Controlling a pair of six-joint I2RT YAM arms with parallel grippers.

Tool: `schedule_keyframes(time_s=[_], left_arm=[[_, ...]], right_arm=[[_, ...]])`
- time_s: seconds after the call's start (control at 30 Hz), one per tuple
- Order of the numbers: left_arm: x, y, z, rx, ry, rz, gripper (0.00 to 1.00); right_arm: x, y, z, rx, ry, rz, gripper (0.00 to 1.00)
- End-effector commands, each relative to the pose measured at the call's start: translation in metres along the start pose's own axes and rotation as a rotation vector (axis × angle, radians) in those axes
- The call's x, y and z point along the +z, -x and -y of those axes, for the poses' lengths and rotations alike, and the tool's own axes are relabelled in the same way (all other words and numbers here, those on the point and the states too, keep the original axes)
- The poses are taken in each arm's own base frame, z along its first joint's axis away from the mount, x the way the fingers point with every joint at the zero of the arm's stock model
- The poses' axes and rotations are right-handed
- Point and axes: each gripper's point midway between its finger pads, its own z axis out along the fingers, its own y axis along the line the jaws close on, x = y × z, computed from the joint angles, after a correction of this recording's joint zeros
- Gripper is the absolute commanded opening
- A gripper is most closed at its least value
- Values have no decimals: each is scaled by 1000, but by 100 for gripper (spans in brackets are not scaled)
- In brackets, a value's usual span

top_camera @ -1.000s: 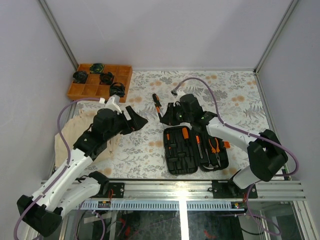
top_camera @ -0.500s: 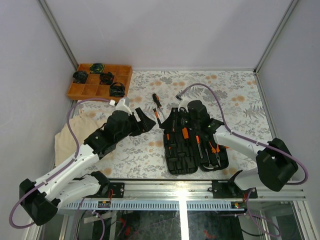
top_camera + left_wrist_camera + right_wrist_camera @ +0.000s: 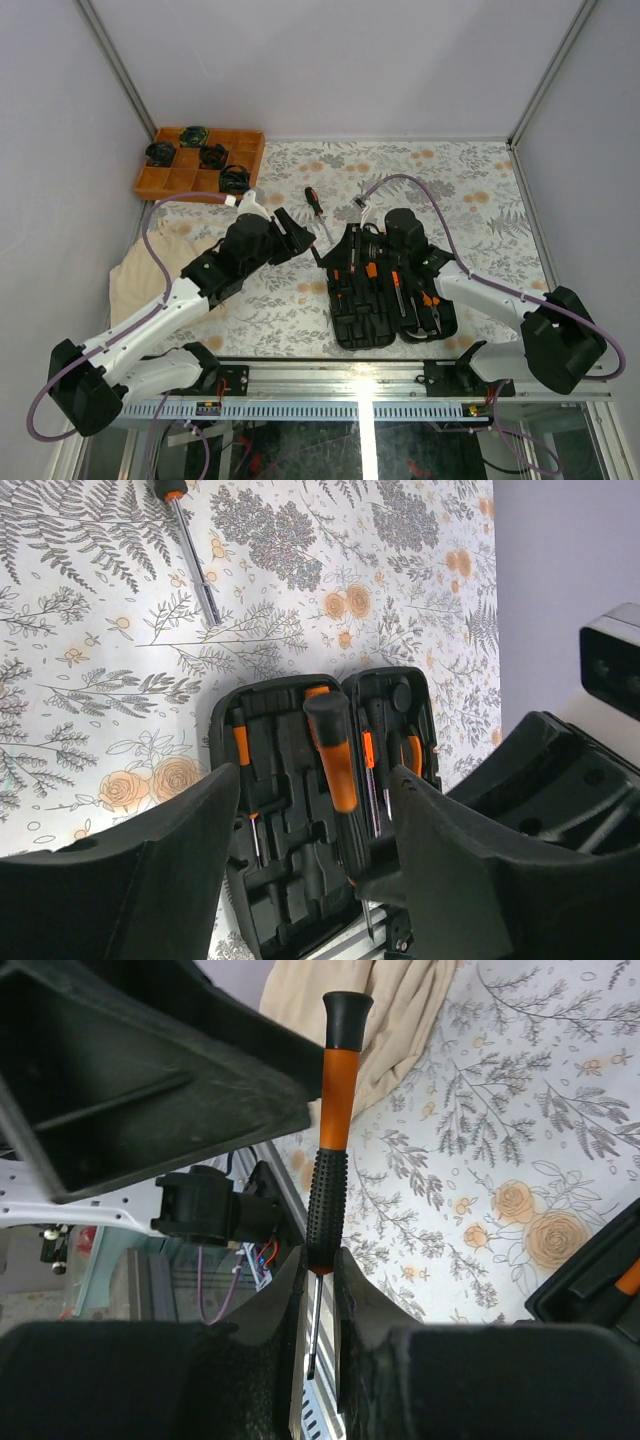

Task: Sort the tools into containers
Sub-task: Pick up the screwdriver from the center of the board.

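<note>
Floral-patterned cloth [image 3: 470, 190] covers the table, and the open black tool case [image 3: 365, 328] lies on it near the front edge, between the two arms. Its slots hold some screwdrivers [image 3: 398, 288] and the pliers [image 3: 431, 300]. The right gripper [image 3: 318, 1260] is pressed together on the thin steel shaft of an orange-and-black screwdriver [image 3: 330, 1130], just under the handle, and holds it above the rear part of the case. The left gripper [image 3: 312, 785] hangs near it, with its fingers spread and the screwdriver's handle between them. A loose screwdriver [image 3: 314, 206] lies on the cloth behind the case. An orange gridded tray [image 3: 150, 182] with dark coiled items [image 3: 212, 155] sits in the far left corner. A beige rag [image 3: 135, 275] lies at the left edge.
</note>
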Motion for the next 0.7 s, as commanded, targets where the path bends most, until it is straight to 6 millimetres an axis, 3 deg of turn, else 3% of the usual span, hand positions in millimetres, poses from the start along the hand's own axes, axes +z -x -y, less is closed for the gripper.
schedule_keyframes(time_s=[0.0, 0.3, 0.6, 0.67], left_arm=[[4, 15, 30, -30, -89, 51, 58], [10, 11, 35, -29, -100, 32, 44], [9, 10, 37, -22, -109, 25, 4], [9, 9, 37, -20, -110, 23, 0]], right_arm=[[-10, 17, -37, -58, 136, 52, 0], [-11, 11, -40, -57, 155, 25, 0], [-8, 9, -29, -54, 106, 19, 1], [-7, 11, -28, -57, 100, 22, 2]])
